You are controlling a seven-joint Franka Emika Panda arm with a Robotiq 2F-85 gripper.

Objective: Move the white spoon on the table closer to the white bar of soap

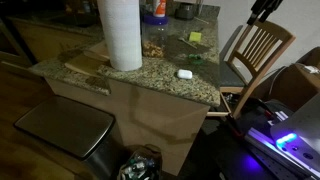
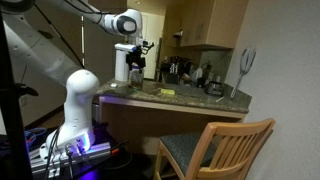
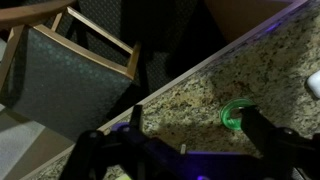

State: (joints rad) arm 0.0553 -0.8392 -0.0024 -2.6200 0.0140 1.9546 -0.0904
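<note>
White spoon on bench beside yellow sponge; white bar of soap lying near bench edge beside chair. Fingers spread wide, empty, hovering over that edge. Best to straddle spoon's handle first, clench gently, slide toward soap without bumping it.

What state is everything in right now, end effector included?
end effector: open, empty, over the edge of the table.
white bar of soap: lying flat on the table, untouched.
paper towel roll: standing upright.
chair: upright beside the table.
white spoon: on the table beside the yellow sponge.
</note>
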